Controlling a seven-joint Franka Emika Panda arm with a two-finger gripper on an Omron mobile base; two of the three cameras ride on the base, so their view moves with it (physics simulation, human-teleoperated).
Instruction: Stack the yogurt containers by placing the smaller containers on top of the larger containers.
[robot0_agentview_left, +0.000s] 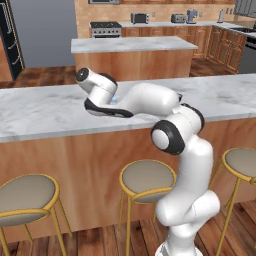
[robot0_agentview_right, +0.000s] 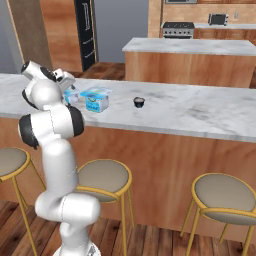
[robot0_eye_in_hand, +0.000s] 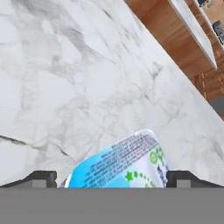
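Even, bright rendered light, soft shadows, no glare; all views slightly coarse and low in detail.

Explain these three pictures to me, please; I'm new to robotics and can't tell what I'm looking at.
It is a white robot arm in a simulated kitchen. Two pictures come from cameras behind it, left and right; the third looks along its gripper. On the marble counter stand a larger yogurt cup, a smaller cup beside it, and a small dark bowl apart. The gripper's fingers stand open on either side of a blue-labelled cup; which one is unclear.
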